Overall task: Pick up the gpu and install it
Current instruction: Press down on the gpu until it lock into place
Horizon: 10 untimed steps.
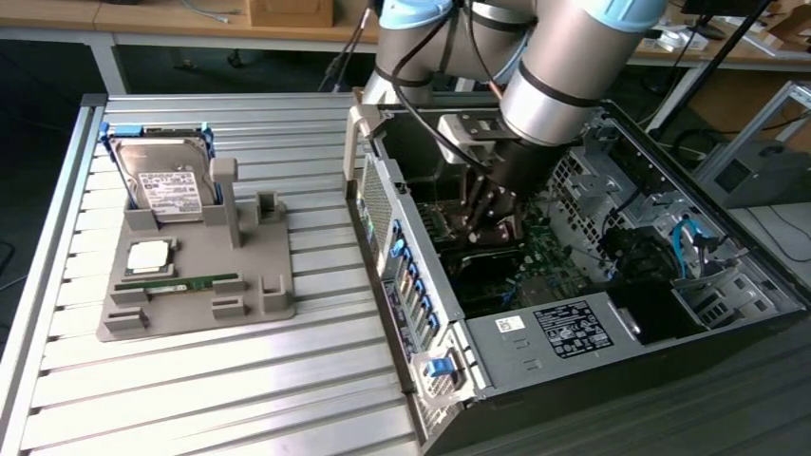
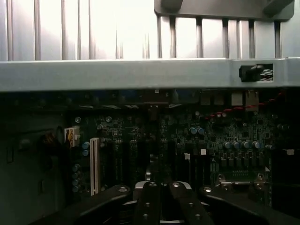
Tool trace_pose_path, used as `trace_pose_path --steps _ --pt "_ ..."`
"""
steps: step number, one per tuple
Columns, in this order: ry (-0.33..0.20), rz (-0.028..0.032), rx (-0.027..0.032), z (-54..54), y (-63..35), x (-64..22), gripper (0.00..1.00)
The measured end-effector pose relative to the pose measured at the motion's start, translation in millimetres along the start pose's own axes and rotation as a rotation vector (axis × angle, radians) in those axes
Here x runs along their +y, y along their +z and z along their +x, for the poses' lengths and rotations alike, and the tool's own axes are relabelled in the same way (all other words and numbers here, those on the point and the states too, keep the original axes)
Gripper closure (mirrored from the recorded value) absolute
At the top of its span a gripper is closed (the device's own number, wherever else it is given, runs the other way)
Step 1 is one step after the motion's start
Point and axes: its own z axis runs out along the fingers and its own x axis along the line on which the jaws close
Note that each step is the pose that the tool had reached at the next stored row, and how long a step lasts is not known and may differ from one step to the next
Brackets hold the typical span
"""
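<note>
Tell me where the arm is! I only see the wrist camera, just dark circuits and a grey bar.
Observer: The gripper is down inside the open computer case, just above its motherboard.
Operator: Is there anything outside the box?
Observer: Yes. On the exterior view's left, a grey holder sits on the slatted table. A hard drive stands in it and a green memory stick lies flat.
</note>
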Motion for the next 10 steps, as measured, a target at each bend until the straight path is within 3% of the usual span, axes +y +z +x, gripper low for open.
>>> trace_pose_path --steps 3,5,10 --pt "-0.001 -0.0034 -0.0089 -0.1 -0.8 -11.1 0.89" --pt "-0.002 -0.0064 -0.0196 -0.1 -2.0 -23.7 0.89" --pt "-0.003 -0.0099 -0.0417 -0.3 -3.5 -44.0 0.89"
